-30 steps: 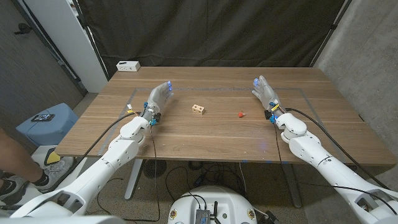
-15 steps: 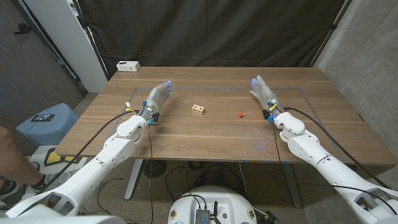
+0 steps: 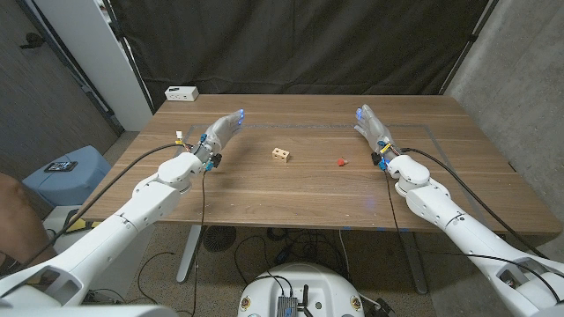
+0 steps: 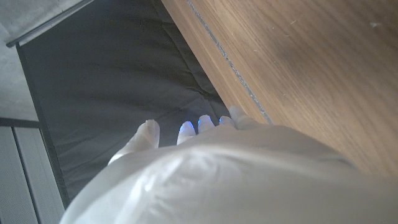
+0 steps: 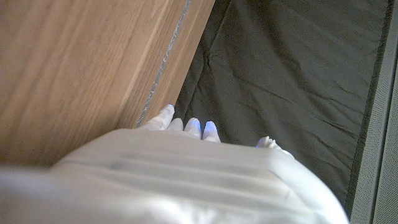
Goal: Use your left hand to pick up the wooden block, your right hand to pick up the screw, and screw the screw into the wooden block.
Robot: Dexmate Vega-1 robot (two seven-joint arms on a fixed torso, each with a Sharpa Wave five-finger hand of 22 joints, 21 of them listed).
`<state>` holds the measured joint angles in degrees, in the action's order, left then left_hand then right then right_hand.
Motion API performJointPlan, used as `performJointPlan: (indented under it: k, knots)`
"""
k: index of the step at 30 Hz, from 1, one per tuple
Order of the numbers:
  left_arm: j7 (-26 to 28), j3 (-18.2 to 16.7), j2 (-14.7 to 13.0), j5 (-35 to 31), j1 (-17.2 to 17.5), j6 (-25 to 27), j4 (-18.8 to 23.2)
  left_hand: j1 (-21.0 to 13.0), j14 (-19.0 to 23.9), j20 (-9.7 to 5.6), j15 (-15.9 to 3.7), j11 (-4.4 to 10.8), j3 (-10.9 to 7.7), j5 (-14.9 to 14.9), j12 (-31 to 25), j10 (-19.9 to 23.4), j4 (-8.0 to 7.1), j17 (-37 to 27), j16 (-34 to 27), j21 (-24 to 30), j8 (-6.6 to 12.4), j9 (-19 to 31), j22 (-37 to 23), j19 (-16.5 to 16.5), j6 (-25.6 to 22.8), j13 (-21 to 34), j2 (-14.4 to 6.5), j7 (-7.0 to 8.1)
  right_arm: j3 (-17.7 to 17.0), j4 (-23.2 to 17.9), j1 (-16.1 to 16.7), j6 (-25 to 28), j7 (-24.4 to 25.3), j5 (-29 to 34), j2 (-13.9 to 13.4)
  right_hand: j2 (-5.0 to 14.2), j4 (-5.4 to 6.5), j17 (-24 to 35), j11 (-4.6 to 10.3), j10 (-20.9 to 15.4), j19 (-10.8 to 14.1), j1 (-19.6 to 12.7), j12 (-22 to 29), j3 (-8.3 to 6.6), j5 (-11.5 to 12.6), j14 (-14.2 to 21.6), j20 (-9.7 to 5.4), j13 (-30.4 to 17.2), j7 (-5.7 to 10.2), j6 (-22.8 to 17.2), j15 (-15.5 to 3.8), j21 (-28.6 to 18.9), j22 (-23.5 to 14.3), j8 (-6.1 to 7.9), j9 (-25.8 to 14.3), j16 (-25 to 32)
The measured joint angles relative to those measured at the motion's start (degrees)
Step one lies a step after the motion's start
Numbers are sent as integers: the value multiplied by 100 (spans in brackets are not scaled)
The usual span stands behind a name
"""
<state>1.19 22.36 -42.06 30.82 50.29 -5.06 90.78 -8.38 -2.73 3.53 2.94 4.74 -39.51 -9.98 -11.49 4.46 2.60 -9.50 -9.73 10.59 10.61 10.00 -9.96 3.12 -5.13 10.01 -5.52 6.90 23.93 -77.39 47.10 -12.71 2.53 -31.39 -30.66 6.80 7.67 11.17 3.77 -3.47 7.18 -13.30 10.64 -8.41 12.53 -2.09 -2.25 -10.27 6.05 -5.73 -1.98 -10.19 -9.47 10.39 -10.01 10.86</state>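
A small pale wooden block [image 3: 282, 154] with holes sits on the table near the middle. A small red screw [image 3: 341, 162] lies to its right. My left hand [image 3: 220, 131] hovers above the table left of the block, fingers stretched out and apart, holding nothing. My right hand [image 3: 373, 127] stands right of the screw and a little beyond it, fingers straight, empty. In the left wrist view the back of my left hand [image 4: 205, 162] points toward the dark curtain past the table's edge. The right wrist view shows my right hand [image 5: 186, 162] the same way.
The wooden table [image 3: 300, 189] has a thin taped outline near its far edge. A white box [image 3: 181, 92] sits at the far left corner. A dark curtain hangs behind. A blue bin [image 3: 66, 172] stands on the floor left, and a person's leg [image 3: 18, 216] shows at the left edge.
My left hand has lifted a little higher and swung slightly forward, the forearm rising. The right hand has barely moved. The person at the left edge has shifted.
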Motion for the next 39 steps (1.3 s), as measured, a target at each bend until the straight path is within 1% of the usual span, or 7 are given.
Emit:
performJointPlan:
  k: [13, 18, 27, 31, 32, 34, 39]
  knots:
    - [5, 176, -419, -795, -253, 493, 421, -189, -213, -96, -153, 91, 22, -20, 0, 53, 250, 1, -1, -44, 0, 0, -7, -442, -54, 0, -6, 177, -25, -117, 81, -38, 163, 69, -15, 0, -24, 0, -31, 31, 0, 0, 0, 24, 0, -41, 0, 0, 0, 0, 1, 0, 0, 0, 0, 0]
    - [-124, 256, -688, -1147, -395, 766, 686, -338, -264, -94, -202, 205, 13, -20, 0, 104, 440, 1, -1, -44, 0, -1, -6, -551, -62, -1, 52, 267, -38, -199, 155, -57, 268, 88, -1, 0, -24, -23, -31, 31, 0, 0, 0, 24, 0, -41, 0, 0, 1, 44, 1, 0, 1, 0, 1, 0]
    - [-355, 417, -1088, -1641, -646, 1051, 1053, -588, -237, -67, -229, 307, 24, -20, 0, 146, 697, 1, -25, -25, 22, -1, -6, -579, -103, -1, 239, 431, -59, -306, 239, -71, 423, 115, 23, -24, -24, -26, -31, 31, 0, 24, 0, 25, 43, -91, 0, 1, 11, 54, -8, 0, 1, 0, 1, 0]
    - [-355, 466, -1199, -1641, -720, 1051, 1142, -762, -194, -152, -221, 326, 35, -20, 0, 165, 760, 1, -25, 26, 63, -1, 1, -494, -103, 27, 278, 430, -59, -306, 239, -72, 507, 129, 23, -35, -24, -26, -31, 31, 0, 13, 0, 25, 43, -91, 0, 1, 10, 53, -8, 0, 1, 0, 1, 0]
    - [-533, 492, -1245, -2067, -753, 1174, 1185, -790, -178, -152, -223, 326, 35, -20, 0, 165, 760, 1, -25, 27, 63, -1, 6, -494, -107, 27, 294, 434, -82, -409, 319, -72, 519, 131, 36, -47, -23, -26, -31, 31, -1, 2, 0, 25, 43, -91, 0, 1, 10, 53, -8, 0, 1, 0, 1, 0]
    - [-533, 531, -1314, -2067, -801, 1174, 1257, -815, -167, -171, -234, 326, 35, -20, 0, 165, 760, 2, -25, 27, 63, -1, 11, -474, -134, 27, 319, 461, -82, -409, 319, -72, 560, 137, 36, -47, -23, -26, -31, 30, 0, 2, 0, 25, 43, -91, 0, 1, 10, 53, -8, 0, 1, 0, 1, 0]
    - [-672, 628, -1436, -2566, -914, 1279, 1394, -928, -167, -145, -234, 326, 26, -19, 0, 165, 770, 2, -25, 27, 63, -1, 11, -457, -134, 27, 356, 460, -96, -483, 385, -72, 637, 142, 61, -46, -40, -25, -30, 30, 0, 2, 0, 42, 43, -91, 0, 1, 10, 53, -8, 0, 1, 0, 1, 0]
